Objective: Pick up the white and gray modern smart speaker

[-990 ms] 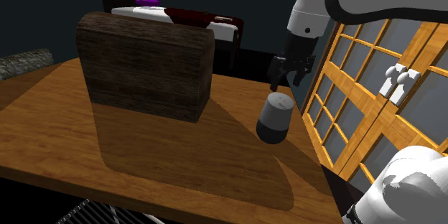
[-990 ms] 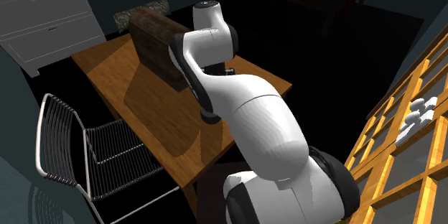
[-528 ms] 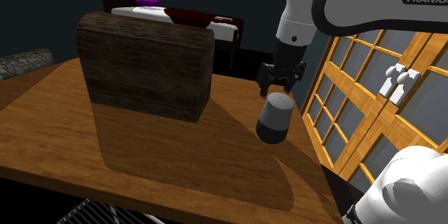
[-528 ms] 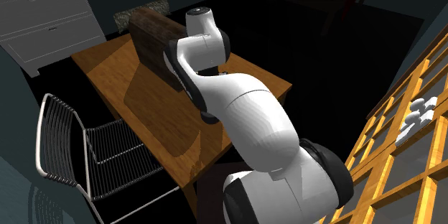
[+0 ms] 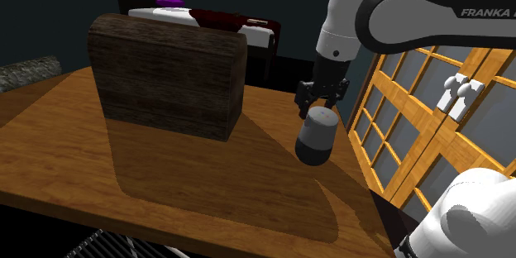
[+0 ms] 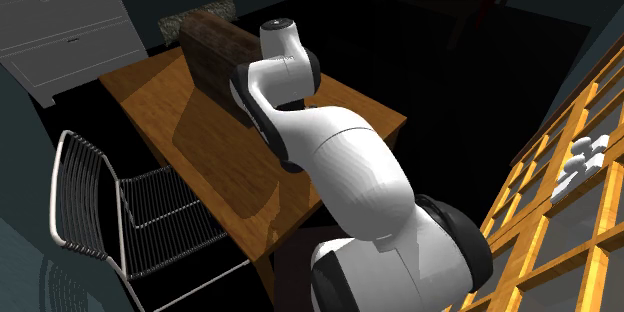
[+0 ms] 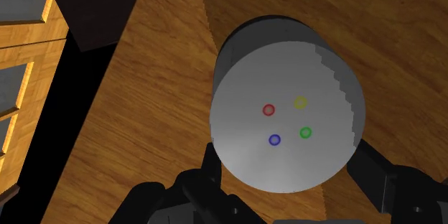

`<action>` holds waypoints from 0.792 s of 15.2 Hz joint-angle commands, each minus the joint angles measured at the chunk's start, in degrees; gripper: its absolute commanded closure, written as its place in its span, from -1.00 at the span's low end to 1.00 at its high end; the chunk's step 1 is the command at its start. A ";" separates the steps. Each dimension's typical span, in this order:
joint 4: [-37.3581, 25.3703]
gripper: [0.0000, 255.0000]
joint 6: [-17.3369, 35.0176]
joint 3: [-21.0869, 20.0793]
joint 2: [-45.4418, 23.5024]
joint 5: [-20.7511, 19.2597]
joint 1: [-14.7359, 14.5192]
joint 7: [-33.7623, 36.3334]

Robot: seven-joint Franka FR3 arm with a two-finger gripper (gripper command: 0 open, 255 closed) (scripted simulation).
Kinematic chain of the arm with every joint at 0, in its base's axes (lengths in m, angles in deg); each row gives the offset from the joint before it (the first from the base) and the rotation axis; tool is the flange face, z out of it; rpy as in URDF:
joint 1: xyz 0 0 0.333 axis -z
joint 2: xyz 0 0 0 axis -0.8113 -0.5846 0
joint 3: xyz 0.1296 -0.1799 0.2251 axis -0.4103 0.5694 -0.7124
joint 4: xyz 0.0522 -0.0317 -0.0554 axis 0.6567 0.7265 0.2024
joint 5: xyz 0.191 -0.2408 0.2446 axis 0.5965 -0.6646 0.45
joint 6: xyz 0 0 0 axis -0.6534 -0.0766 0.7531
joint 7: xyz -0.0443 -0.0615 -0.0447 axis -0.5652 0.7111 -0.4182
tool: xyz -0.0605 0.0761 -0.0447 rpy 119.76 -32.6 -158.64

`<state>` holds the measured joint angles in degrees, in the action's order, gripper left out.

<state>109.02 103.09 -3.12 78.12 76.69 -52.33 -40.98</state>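
The smart speaker (image 5: 317,138) is a short cylinder with a pale top and dark grey lower body, standing on the wooden table (image 5: 165,174) near its right edge in the shoulder view. My gripper (image 5: 321,106) hangs straight above it, fingers down at the speaker's top rim. Seen from the wrist, the speaker's round top (image 7: 287,122) carries several small coloured dots and lies between my gripper's (image 7: 287,161) two black fingers (image 7: 208,176). The fingers stand apart, one on each side of the top, and I see no clasp. The speaker rests on the table.
A big dark wooden box (image 5: 169,74) stands on the table toward the shoulder view's left of the speaker. A wood-framed glazed partition (image 5: 438,124) runs close past the table's edge beside the arm. A wire chair (image 6: 110,210) stands by the table (image 6: 160,90). A bed (image 5: 207,21) lies behind.
The hand has swung toward the shoulder view's left and come down, from beside and above the speaker to directly over its top. The speaker has not moved.
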 commanded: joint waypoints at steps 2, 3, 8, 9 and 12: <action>0.07 1.00 -0.02 -0.03 -0.08 0.01 0.00 -0.01; 0.05 1.00 -0.03 -0.05 -0.10 0.02 -0.01 0.01; -1.51 1.00 -1.52 0.12 -0.16 -0.11 0.05 0.00; -2.37 1.00 -2.25 0.19 -0.29 -0.19 0.11 -0.02; -5.00 1.00 -4.46 0.39 -0.72 -0.42 0.28 -0.05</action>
<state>105.01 99.32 -2.77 77.67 76.37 -52.13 -41.04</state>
